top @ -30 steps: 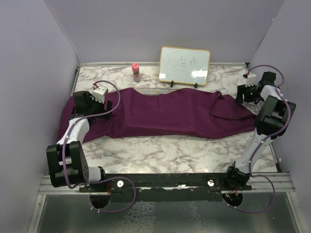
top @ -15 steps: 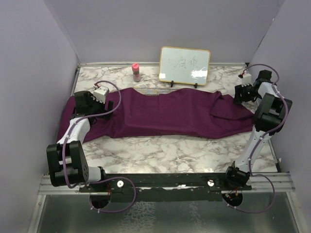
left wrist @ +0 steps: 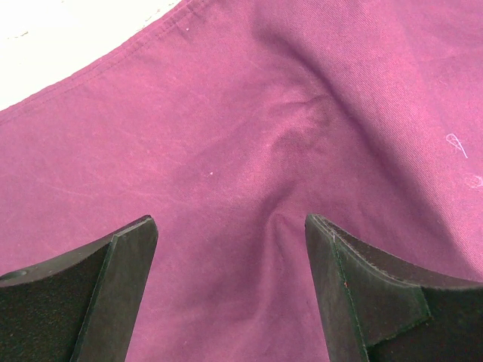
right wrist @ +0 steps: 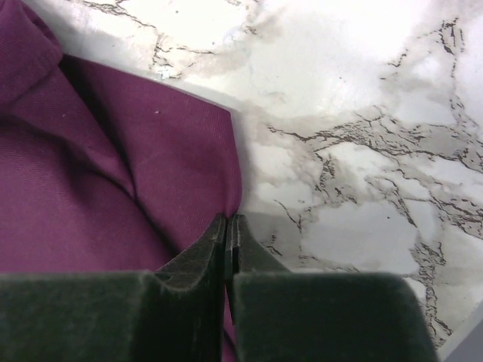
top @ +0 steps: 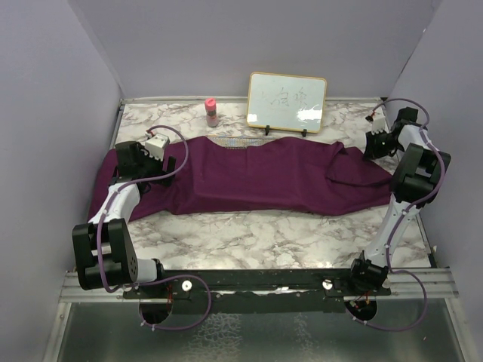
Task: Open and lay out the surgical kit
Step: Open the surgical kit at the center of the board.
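Kit's purple cloth wrap [top: 264, 177] spread across surface [top: 302, 234], contents covered. Over it, left fingers [left wrist: 113, 264] apart. At right hem, right fingers [right wrist: 200, 253] together on thin bite. Risk: bite slips when pulled; hard tug drags contents along.

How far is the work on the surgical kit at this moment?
Done: little; the cloth wrap lies closed, only a strip of the mesh tray shows at its far edge. In hand: the right pincer is shut on the wrap's edge; the left pincer hangs open above the cloth. Left: unfold the wrap and lay out the contents, none visible.
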Controlling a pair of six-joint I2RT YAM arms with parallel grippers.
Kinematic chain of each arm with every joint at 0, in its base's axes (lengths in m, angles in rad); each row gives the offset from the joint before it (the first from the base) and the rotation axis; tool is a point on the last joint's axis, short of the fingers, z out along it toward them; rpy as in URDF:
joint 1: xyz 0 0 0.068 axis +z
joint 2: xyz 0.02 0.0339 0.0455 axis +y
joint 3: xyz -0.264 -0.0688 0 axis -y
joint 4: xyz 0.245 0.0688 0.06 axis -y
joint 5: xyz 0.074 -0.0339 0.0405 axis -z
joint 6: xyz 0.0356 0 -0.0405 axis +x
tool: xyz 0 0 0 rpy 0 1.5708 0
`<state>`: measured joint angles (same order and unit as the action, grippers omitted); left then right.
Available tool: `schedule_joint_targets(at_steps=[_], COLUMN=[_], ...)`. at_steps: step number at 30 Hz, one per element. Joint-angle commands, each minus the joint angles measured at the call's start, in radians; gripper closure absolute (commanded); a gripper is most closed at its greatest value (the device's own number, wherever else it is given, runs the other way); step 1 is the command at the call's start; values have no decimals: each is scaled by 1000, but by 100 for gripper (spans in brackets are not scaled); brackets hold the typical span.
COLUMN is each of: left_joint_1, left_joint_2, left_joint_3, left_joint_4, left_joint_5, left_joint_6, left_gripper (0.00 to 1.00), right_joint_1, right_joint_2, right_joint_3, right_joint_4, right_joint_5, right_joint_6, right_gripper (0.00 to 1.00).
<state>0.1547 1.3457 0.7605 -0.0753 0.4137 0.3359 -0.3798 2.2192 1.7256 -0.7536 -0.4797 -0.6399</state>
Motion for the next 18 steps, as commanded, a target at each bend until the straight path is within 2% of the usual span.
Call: schedule_joint_targets(at_steps=[1,8,18], left_joint_1=[-5,-6,-11], left_joint_2=[-13,-15,-10], left_joint_3=[-7,-9,-10], left_joint_4=[29,28,28], left_joint_5=[-10,-9,-7], left_joint_6=[14,16,18], left_gripper=[18,18,18], right_joint_1=[6,50,208], right_joint_2=[-80,-290,-563], right_joint_3=[-8,-198,-524], right_joint_4=[-13,111,217], right_joint_5=[-53,-43,63], right_joint_6=[6,40,49], right_gripper=[99,99,98])
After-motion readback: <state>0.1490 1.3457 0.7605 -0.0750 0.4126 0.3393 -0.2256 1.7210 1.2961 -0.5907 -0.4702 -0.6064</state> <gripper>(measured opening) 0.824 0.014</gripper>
